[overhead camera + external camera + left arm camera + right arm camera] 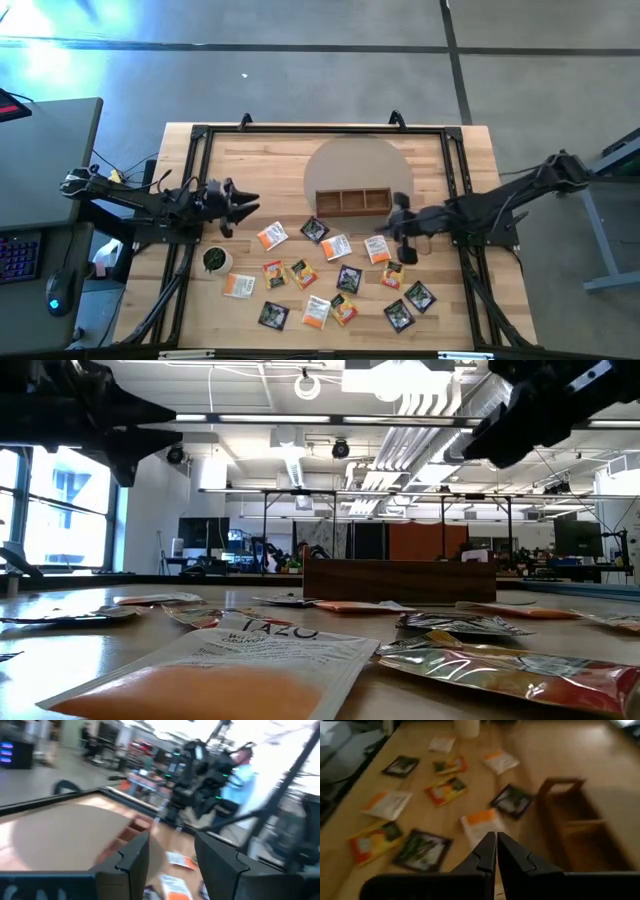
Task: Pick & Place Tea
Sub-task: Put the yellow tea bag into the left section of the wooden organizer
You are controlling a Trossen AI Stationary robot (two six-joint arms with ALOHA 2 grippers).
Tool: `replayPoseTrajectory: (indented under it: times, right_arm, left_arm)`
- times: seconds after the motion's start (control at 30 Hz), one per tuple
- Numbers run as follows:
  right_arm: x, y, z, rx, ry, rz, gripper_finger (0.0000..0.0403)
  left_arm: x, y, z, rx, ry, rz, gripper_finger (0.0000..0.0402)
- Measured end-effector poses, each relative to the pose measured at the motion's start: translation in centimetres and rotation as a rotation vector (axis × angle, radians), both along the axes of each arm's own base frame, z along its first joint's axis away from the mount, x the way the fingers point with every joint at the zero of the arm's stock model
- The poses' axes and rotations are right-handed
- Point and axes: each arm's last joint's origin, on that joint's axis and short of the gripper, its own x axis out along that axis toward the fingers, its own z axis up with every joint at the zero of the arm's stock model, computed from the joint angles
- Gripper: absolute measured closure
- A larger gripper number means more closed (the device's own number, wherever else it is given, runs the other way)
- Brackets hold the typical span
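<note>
**A:** What kind of place is this, anyone?

**B:** Looks like a robotics lab in an open-plan industrial office. The wooden table stands on a bare concrete floor. Just left of the table there's a desk with a lit keyboard and mouse. Beyond the table: exposed ceiling ducts, strip lights, big windows, more workstations with monitors.

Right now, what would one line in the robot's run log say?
left gripper: open, empty, raised | right gripper: shut, empty, by long brown wooden tray | small flat square tea packets: scattered on table, none in tray
</note>
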Motion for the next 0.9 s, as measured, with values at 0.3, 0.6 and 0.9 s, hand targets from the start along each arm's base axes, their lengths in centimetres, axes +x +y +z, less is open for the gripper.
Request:
replayPoseTrajectory:
  times: [0.3,0.6,0.9]
  right_arm:
    - [1.7,1.1,-2.8,0.27,0.269,0.0,0.0324]
    - [0.4,1.4,-4.9,0.451,0.584,-0.08,0.0268]
    - [-1.1,2.2,-5.7,0.316,0.682,-0.117,0.0265]
  left_arm:
    - [0.0,-0.1,0.1,0.034,-0.011,-0.042,0.0246]
    - [0.0,-0.4,0.5,-0.005,-0.057,-0.155,0.0246]
    - [0.0,-0.2,1.1,0.005,-0.066,-0.069,0.0246]
